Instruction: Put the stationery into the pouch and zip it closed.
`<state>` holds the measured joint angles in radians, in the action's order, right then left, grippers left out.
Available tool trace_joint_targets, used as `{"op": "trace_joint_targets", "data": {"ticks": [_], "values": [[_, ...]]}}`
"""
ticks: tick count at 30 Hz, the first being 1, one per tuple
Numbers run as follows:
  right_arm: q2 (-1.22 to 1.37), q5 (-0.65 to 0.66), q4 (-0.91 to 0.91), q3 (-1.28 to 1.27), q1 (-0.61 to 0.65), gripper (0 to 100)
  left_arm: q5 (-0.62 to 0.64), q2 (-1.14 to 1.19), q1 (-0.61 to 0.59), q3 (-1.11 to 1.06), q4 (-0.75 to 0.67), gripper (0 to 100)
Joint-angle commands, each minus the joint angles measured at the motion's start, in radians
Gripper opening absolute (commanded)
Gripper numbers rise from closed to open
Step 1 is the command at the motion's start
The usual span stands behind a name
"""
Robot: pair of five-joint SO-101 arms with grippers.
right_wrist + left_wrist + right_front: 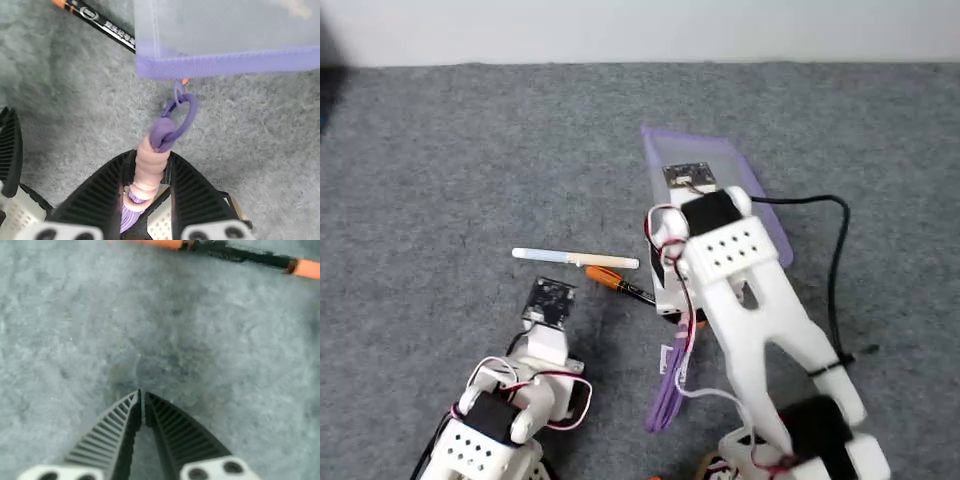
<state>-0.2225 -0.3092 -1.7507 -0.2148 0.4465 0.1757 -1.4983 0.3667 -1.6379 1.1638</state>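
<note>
The translucent purple pouch (pixel 725 185) lies flat at mid-table, its purple zip edge (pixel 225 62) close in front of my right gripper (pixel 147 156). That gripper is shut on the zip pull's tassel (pixel 150 167), a pink ribbed stem with a purple ring; its purple strands (pixel 665 400) trail back along the felt. An orange-and-black pen (pixel 617 283) and a white pen (pixel 575 258) lie left of the pouch. My left gripper (pixel 141 396) is shut with nothing in it, just above the felt, a little short of the orange-and-black pen (pixel 240 255).
Grey felt (pixel 450 170) covers the table, with free room to the left and at the back. The right arm (pixel 750 300) reaches over the pouch's near end, and its black cable (pixel 838 260) loops on the right.
</note>
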Motion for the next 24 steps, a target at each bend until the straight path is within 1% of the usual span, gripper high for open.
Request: {"op": "trace_joint_targets", "data": {"ticks": [1, 3, 6, 7, 9, 12, 15, 17, 20, 24], "values": [[-0.127, 0.011, -0.035, -0.011, 0.008, 0.7, -0.164, -0.012, -0.04, 0.127, 0.038, 2], [-0.162, 0.011, -0.035, -0.018, 0.008, 0.7, -0.238, -0.012, -0.121, 0.18, 0.055, 2], [-0.205, 0.011, -0.035, -0.034, 0.008, 0.7, -0.353, -0.012, -0.276, 0.22, 0.046, 2], [-0.217, 0.012, -0.035, -0.037, 0.008, 0.7, -0.373, -0.012, -0.318, 0.234, 0.031, 2], [-0.236, 0.014, -0.035, -0.037, 0.008, 0.7, -0.367, -0.012, -0.379, 0.252, -0.023, 1], [-0.269, 0.023, -0.035, -0.037, 0.012, 0.7, -0.288, -0.012, -0.442, 0.289, -0.097, 1], [-0.32, 0.104, -0.035, -0.037, 0.044, 0.7, -0.192, -0.011, -0.446, 0.377, -0.091, 2], [-0.371, 0.147, -0.027, -0.034, 0.079, 0.7, -0.15, -0.011, -0.434, 0.429, -0.087, 2], [-0.466, 0.226, 0.024, -0.034, 0.124, 0.7, -0.101, -0.011, -0.394, 0.512, -0.049, 9], [-0.587, 0.328, 0.128, -0.035, 0.16, 0.7, 0.025, -0.011, -0.35, 0.618, 0.02, 21]]}}
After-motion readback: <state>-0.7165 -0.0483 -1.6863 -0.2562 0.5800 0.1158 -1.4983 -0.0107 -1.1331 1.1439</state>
